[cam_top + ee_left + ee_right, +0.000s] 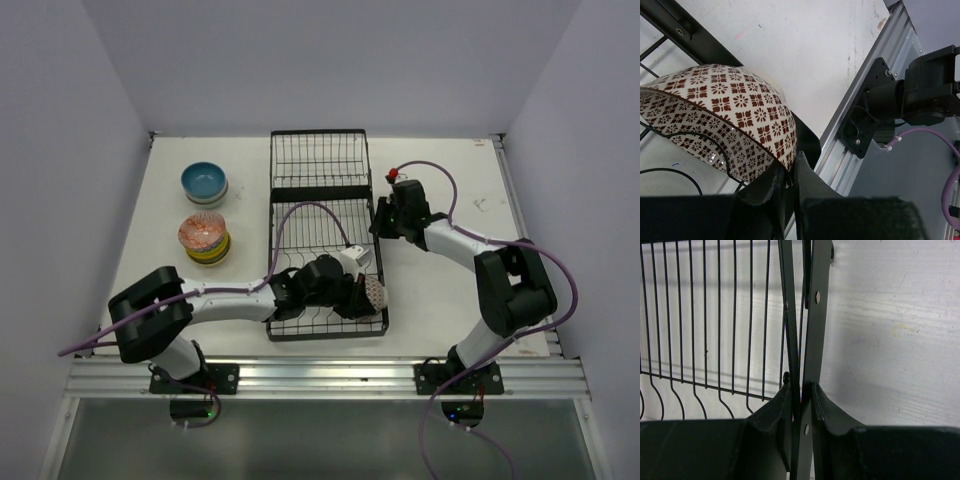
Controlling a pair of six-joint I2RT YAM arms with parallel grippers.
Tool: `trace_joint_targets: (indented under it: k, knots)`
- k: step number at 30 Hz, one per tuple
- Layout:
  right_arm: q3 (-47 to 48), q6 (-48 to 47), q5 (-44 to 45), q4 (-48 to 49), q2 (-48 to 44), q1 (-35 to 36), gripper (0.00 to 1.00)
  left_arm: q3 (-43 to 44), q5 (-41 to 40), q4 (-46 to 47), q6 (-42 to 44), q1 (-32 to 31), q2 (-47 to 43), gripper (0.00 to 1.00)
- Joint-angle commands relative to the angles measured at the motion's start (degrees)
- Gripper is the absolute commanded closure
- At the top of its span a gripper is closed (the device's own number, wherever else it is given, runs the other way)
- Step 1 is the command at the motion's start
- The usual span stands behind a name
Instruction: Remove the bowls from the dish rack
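Note:
The black wire dish rack point(320, 165) lies in the middle of the table. My left gripper point(362, 296) is at its near right corner, shut on the rim of a white bowl with a brown pattern point(375, 293), which stands tilted among the wire dividers. In the left wrist view the fingers point(790, 175) pinch the lower rim of this bowl point(725, 110). My right gripper point(383, 222) is shut on the rack's right side rail point(816, 315), with one fingertip on each side of the rail in the right wrist view point(802, 390). No other bowl shows in the rack.
Two stacks of bowls stand on the table left of the rack: a blue-topped one point(204, 182) at the back and an orange-topped one point(203, 234) nearer. An aluminium rail point(320, 378) runs along the near edge. White walls close the sides and back.

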Motion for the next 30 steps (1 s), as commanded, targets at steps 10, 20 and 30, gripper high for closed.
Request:
trace_joint_targets:
  k: [10,20,30]
  knots:
    - [-0.58,0.29,0.84,-4.51,3.44,-1.18,1.0,-3.85,5.27,7.75,11.1,-0.15,-6.43,1.0]
    - [-0.67,-0.15,1.72,-5.04,3.44,-1.53,1.0,-13.95,2.29,24.68,8.05,-0.15,-13.46,1.0]
    - [-0.67,-0.15,1.72,-5.04,3.79,-1.79,1.0,-20.38,-9.48,36.4,-4.34,-0.15,-17.51,1.0]
